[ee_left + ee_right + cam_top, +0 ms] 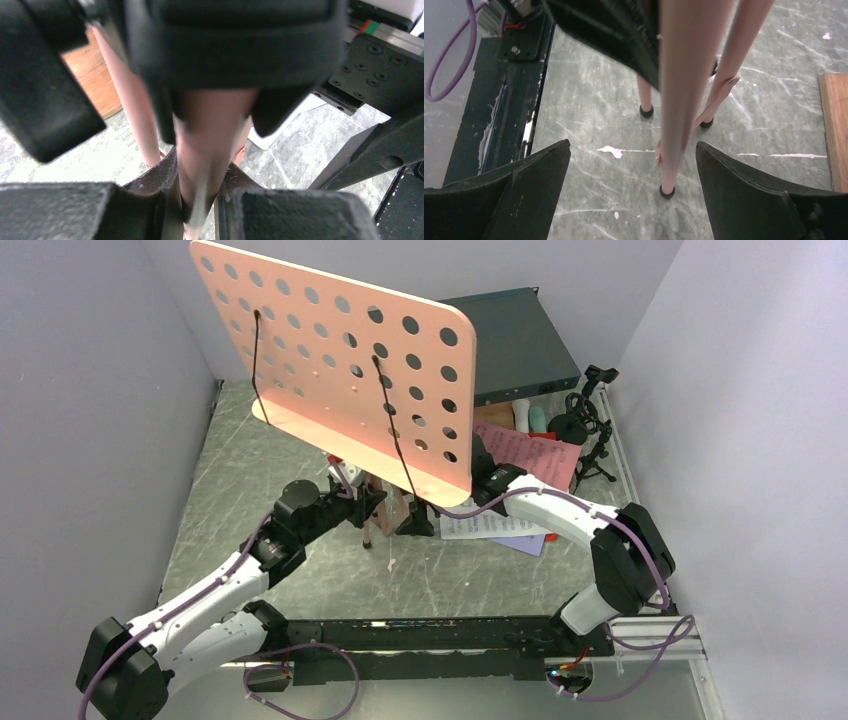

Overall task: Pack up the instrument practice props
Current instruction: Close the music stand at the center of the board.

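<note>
Music stand (330, 370) upright.
My left gripper (197, 200) pinches it from 9 o'clock; right gripper (633, 146) spread wide at 3 o'clock.

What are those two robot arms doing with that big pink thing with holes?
They are packing up music practice things. The left fingers are shut on a leg of the pink music stand, which stands upright on the table. The right fingers are wide open around one of its legs, not gripping. Sheet-music pages and a small black mic stand sit off to the right.
</note>
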### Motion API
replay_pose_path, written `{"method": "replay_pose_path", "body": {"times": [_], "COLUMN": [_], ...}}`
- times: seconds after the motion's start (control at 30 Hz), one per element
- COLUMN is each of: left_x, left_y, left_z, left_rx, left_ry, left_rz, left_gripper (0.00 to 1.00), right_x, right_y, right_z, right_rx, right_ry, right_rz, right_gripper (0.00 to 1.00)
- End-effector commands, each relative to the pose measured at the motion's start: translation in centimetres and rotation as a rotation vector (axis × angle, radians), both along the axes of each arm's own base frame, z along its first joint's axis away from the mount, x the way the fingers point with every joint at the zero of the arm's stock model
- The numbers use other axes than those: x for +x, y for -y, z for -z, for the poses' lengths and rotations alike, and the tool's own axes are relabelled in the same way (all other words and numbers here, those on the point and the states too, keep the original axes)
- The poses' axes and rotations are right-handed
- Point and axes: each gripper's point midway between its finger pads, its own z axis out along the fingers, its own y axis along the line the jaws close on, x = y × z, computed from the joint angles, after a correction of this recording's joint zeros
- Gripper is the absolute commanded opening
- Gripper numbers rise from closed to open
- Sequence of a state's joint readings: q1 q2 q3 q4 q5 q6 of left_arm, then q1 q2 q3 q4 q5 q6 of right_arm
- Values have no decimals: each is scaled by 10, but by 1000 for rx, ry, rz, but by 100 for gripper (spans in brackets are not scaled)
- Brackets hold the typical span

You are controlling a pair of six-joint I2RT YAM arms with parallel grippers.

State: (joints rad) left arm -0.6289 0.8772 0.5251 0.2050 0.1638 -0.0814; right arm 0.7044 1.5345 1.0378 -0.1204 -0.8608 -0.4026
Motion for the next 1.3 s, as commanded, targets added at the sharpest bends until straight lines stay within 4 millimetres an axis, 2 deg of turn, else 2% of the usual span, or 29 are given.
{"method": "replay_pose_path", "body": {"times": [0.0, 0.3, 0.5, 0.67, 0.73, 0.83, 0.9, 0.97, 1.17, 1.27], "left_x": [-1, -5, -10, -12, -14, -15, -14, -15, -16, -15], "left_y": [24, 40, 42, 39, 38, 35, 33, 31, 30, 32], "left_z": [-96, -116, -126, -131, -133, -136, -138, -139, -141, -143], "left_rx": [-219, -305, -339, -359, -368, -383, -393, -401, -423, -440], "left_ry": [186, 170, 167, 167, 165, 158, 154, 152, 135, 116], "left_rz": [41, 46, 48, 42, 39, 31, 20, 11, 6, 8], "left_gripper": [0, 0, 0, 0, 0, 0, 0, 0, 0, 0], "right_x": [7, 8, 9, 7, 7, 8, 7, 7, 4, 2], "right_y": [-15, -24, -23, -21, -20, -18, -17, -15, -7, -7], "right_z": [-27, -23, -16, -12, -11, -9, -8, -7, -11, -13], "right_rx": [113, 153, 150, 145, 143, 139, 136, 139, 161, 164], "right_ry": [12, -20, -10, -11, -7, -5, -11, -14, -30, -42], "right_rz": [16, 13, 21, 10, 7, 9, 12, 13, 0, -13], "right_gripper": [97, 88, 82, 71, 63, 38, 26, 20, 10, 0]}}
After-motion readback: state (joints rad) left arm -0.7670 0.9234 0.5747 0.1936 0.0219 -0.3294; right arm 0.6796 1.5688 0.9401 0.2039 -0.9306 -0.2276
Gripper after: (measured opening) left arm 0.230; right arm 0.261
